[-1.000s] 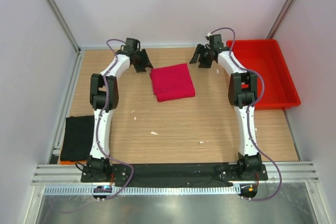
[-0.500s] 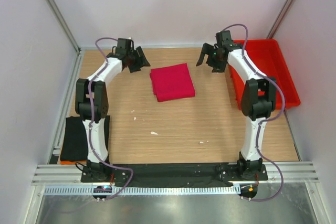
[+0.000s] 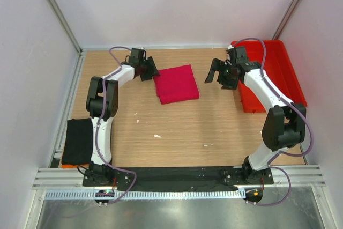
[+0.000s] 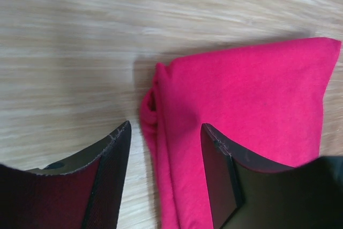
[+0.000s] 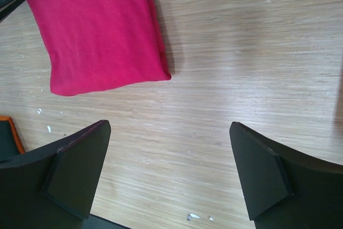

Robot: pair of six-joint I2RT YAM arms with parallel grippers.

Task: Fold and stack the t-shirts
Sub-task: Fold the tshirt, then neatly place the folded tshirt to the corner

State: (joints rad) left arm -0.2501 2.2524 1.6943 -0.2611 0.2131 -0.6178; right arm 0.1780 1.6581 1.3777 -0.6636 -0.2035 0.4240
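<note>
The crimson-pink t-shirt [image 3: 176, 83] lies folded into a small rectangle at the far middle of the table. My left gripper [image 3: 149, 71] is open at its far-left corner. In the left wrist view the left gripper [image 4: 164, 131] straddles the shirt's [image 4: 252, 95] folded edge, one finger over cloth and one over wood. My right gripper [image 3: 218, 76] is open and empty, right of the shirt. In the right wrist view the right gripper [image 5: 169, 127] hovers over bare wood, apart from the shirt [image 5: 96, 30]. The black t-shirt [image 3: 79, 140] lies folded at the table's left edge.
A rigid red tray [image 3: 273, 52] stands at the far right, behind my right arm. An orange edge [image 3: 67, 165] shows under the black shirt. Small white scraps [image 3: 157, 135] lie on the wood. Metal frame rails [image 3: 67, 111] border the table on the left.
My left gripper has come in to the pink shirt's far-left corner. My right gripper has moved nearer and rightward toward the tray, still open.
</note>
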